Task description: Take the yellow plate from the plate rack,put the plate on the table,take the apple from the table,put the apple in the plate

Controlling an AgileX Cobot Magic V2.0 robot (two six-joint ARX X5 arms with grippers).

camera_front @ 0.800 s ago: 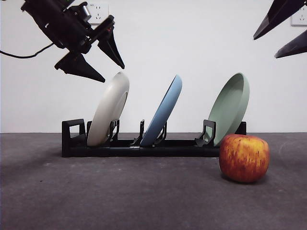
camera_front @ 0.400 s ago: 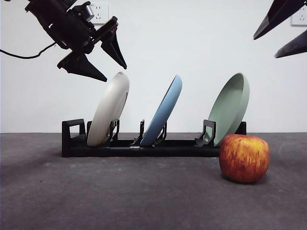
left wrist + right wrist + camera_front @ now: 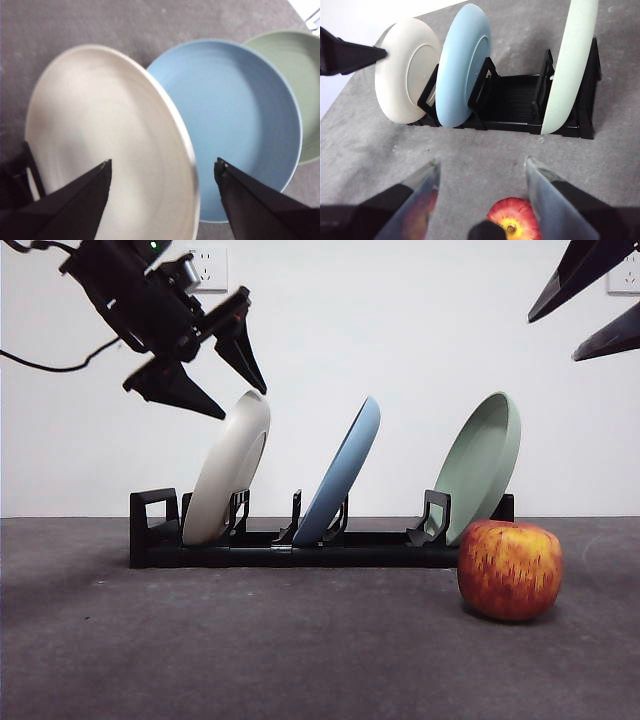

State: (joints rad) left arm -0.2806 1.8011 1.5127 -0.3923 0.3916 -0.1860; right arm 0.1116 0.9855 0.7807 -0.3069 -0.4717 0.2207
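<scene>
Poised at the upper left of the front view, the left gripper is seen with its two black jaws spread wide, one on each side of the top rim of the matte cream-yellow round plate; nothing is gripped, and whether a jaw tip touches the rim cannot be told. From the left wrist view the same gripper is shown straddling the rim, with the plate between the spread jaws.

The yellow plate is stood on edge in the leftmost slot of the long, low black plate rack, tilted so that its top leans to the right, its long axis running steeply up from the rack. Next along, a blue round plate is held in the middle slot at a similar lean, and a pale green round plate is held in the right slot, also leaning right. The rack is set on the dark grey matte table.

Just in front of the rack's right end, the round red apple with yellow-orange streaks is rested on the table, partly covering the foot of the green plate.

At the upper right corner the right gripper is seen only as two black tips, held apart and empty; in the right wrist view this gripper hangs above the apple
</scene>
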